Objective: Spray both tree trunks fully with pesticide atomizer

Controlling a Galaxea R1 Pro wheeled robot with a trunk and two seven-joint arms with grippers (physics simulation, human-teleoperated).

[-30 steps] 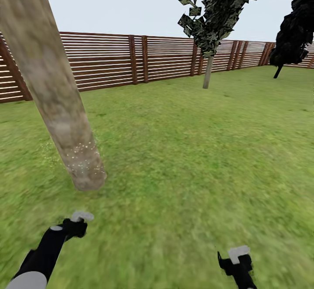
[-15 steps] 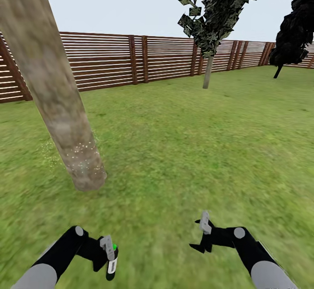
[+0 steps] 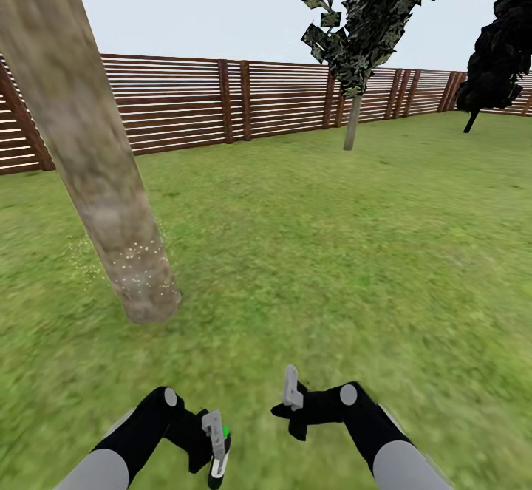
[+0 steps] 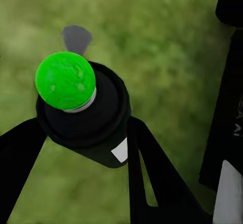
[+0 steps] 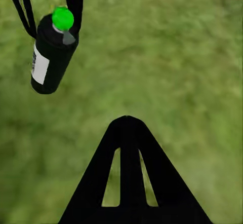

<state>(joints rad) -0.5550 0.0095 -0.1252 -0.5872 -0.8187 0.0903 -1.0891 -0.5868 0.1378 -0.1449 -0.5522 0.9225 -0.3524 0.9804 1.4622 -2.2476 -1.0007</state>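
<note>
The near tree's thick mottled trunk leans at the left of the head view, with pale specks around its base. A second tree with dark leaves stands far off by the fence. The pesticide atomizer, a dark bottle with a green top and a white label, hangs low over the grass. My left gripper is shut on it, its fingers on both sides of the bottle. My right gripper sits just to its right, shut and holding nothing.
A brown slatted fence rings the lawn. A narrow black tree stands at the far right. Open grass stretches ahead and to the right of the near trunk.
Both arms have drawn inward toward the bottom centre. The left gripper with the atomizer moved down and right, away from the trunk; the right gripper moved left and up.
</note>
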